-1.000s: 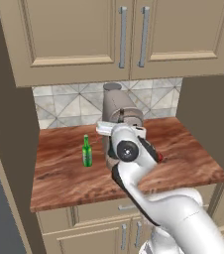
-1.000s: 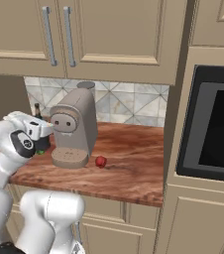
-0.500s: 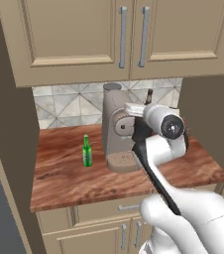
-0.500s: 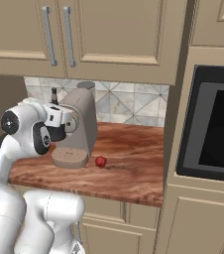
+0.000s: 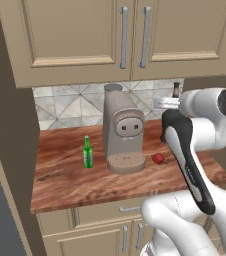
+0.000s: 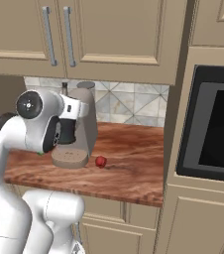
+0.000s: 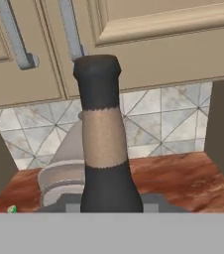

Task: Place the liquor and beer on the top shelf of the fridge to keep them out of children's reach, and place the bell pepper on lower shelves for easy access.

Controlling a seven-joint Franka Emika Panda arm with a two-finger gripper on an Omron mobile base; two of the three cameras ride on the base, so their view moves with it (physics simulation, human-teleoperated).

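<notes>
Wood counter (image 5: 75,185), tiled backsplash (image 5: 65,105), beige cabinets (image 5: 70,35).

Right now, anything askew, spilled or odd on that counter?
Nothing stands out. The beer stands upright on the counter left of the coffee machine, the bell pepper sits to its right, and no spill shows. The liquor is off the counter, upright in the shut gripper.
</notes>
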